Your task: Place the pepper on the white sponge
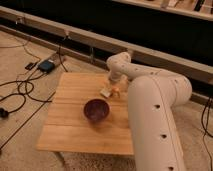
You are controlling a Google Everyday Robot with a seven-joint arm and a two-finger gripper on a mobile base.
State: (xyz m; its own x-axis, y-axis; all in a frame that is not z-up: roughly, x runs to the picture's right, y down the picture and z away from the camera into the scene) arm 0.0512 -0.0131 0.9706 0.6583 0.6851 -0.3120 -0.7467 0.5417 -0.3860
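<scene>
Fingers (113, 86) over far table (75, 127) edge, state unclear; pepper (116, 91) beside white sponge (105, 92), axis unclear.

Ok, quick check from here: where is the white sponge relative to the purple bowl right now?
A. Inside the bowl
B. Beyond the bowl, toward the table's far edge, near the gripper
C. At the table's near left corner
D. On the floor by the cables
B. The white sponge lies on the table past the purple bowl, just below the gripper, with the pepper beside it.
</scene>
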